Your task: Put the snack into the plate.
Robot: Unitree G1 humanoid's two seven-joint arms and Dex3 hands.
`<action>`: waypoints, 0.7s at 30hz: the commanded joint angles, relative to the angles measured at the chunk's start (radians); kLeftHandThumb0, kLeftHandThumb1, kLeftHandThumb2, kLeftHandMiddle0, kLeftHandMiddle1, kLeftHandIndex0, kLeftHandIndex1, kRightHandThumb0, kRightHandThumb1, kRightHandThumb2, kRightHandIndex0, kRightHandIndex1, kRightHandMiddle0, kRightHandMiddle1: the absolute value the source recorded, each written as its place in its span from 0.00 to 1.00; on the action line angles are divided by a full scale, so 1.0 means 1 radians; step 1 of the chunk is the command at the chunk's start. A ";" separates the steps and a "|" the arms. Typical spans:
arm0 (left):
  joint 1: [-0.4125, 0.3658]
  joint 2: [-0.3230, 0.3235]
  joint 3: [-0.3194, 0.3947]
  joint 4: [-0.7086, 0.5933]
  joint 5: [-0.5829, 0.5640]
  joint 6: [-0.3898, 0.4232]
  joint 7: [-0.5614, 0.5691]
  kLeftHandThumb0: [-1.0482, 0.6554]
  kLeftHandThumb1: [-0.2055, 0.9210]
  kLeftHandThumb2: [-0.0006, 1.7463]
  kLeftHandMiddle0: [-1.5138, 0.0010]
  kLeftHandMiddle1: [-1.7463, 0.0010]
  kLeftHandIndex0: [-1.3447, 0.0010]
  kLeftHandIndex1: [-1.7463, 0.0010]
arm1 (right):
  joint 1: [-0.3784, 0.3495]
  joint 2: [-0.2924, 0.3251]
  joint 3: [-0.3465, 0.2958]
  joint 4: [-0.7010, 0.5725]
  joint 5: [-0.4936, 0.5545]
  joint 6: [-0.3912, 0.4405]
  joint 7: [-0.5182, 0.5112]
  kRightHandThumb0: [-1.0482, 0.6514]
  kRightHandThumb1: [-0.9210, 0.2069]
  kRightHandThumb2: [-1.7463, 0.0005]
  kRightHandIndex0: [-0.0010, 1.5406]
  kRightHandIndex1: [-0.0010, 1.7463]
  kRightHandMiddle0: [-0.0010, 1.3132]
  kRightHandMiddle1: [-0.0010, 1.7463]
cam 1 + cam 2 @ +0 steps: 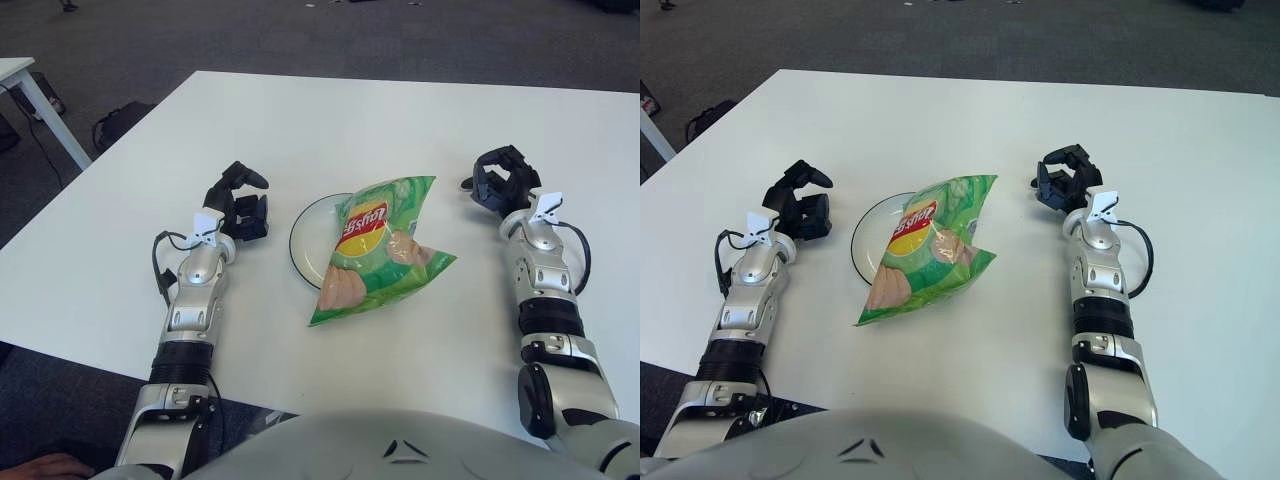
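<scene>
The snack bag (378, 247) lies across the plate (304, 238) mid-desk, its lower corner apparently overhanging toward the near edge, so the right hand (500, 182), fingers curled and holding nothing, should nudge it inward, while the left hand (240, 203) shows left of the plate.
</scene>
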 commanded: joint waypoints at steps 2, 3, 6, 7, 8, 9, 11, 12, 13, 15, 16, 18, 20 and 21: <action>0.064 -0.025 0.009 0.091 -0.006 -0.009 0.005 0.35 0.53 0.70 0.17 0.00 0.59 0.00 | 0.027 0.023 -0.016 -0.033 0.012 -0.009 -0.019 0.61 0.61 0.24 0.48 0.84 0.41 1.00; 0.062 -0.025 0.010 0.096 -0.006 -0.010 0.004 0.35 0.54 0.69 0.17 0.00 0.59 0.00 | 0.030 0.025 -0.016 -0.035 0.011 -0.017 -0.021 0.61 0.62 0.23 0.48 0.84 0.42 1.00; 0.059 -0.028 0.018 0.116 -0.013 -0.032 -0.002 0.35 0.55 0.69 0.17 0.00 0.60 0.00 | 0.055 0.042 -0.006 -0.054 -0.005 -0.073 -0.029 0.61 0.68 0.19 0.51 0.84 0.45 1.00; 0.058 -0.028 0.019 0.120 -0.013 -0.037 -0.003 0.35 0.55 0.68 0.17 0.00 0.60 0.00 | 0.060 0.044 -0.004 -0.058 -0.008 -0.082 -0.030 0.61 0.70 0.17 0.52 0.83 0.47 1.00; 0.057 -0.030 0.021 0.124 -0.014 -0.043 -0.004 0.35 0.55 0.68 0.17 0.00 0.60 0.00 | 0.069 0.048 0.000 -0.065 -0.012 -0.089 -0.031 0.61 0.71 0.17 0.53 0.83 0.47 1.00; 0.057 -0.031 0.023 0.128 -0.016 -0.048 -0.005 0.35 0.55 0.68 0.17 0.00 0.61 0.00 | 0.082 0.051 0.005 -0.075 -0.016 -0.096 -0.032 0.61 0.73 0.16 0.54 0.83 0.48 1.00; 0.055 -0.033 0.026 0.134 -0.019 -0.056 -0.008 0.36 0.56 0.67 0.17 0.00 0.61 0.00 | 0.100 0.056 0.012 -0.088 -0.021 -0.103 -0.033 0.61 0.76 0.14 0.56 0.81 0.51 1.00; 0.054 -0.033 0.027 0.137 -0.020 -0.058 -0.008 0.36 0.57 0.67 0.17 0.00 0.62 0.00 | 0.105 0.058 0.014 -0.092 -0.022 -0.105 -0.034 0.61 0.78 0.13 0.57 0.80 0.52 1.00; 0.053 -0.035 0.030 0.143 -0.021 -0.068 -0.005 0.36 0.57 0.67 0.17 0.00 0.62 0.00 | 0.122 0.062 0.017 -0.095 -0.023 -0.111 -0.032 0.61 0.79 0.13 0.58 0.80 0.53 1.00; 0.053 -0.039 0.034 0.151 -0.021 -0.082 -0.002 0.36 0.57 0.67 0.17 0.00 0.62 0.00 | 0.148 0.068 0.018 -0.098 -0.025 -0.123 -0.030 0.61 0.81 0.12 0.60 0.78 0.54 1.00; 0.052 -0.040 0.035 0.154 -0.022 -0.087 -0.001 0.36 0.57 0.67 0.17 0.00 0.61 0.00 | 0.157 0.070 0.019 -0.099 -0.026 -0.126 -0.029 0.61 0.82 0.11 0.61 0.77 0.55 1.00; 0.050 -0.041 0.040 0.165 -0.023 -0.101 0.001 0.36 0.57 0.67 0.17 0.00 0.61 0.00 | 0.176 0.072 0.020 -0.096 -0.029 -0.127 -0.029 0.61 0.83 0.11 0.62 0.76 0.55 1.00; 0.048 -0.043 0.042 0.173 -0.024 -0.113 0.002 0.36 0.57 0.67 0.17 0.00 0.61 0.00 | 0.184 0.073 0.020 -0.097 -0.030 -0.122 -0.031 0.61 0.84 0.10 0.63 0.76 0.56 1.00; 0.047 -0.043 0.043 0.177 -0.024 -0.117 0.002 0.36 0.57 0.67 0.17 0.00 0.61 0.00 | 0.185 0.074 0.020 -0.099 -0.030 -0.118 -0.033 0.61 0.84 0.10 0.63 0.76 0.55 1.00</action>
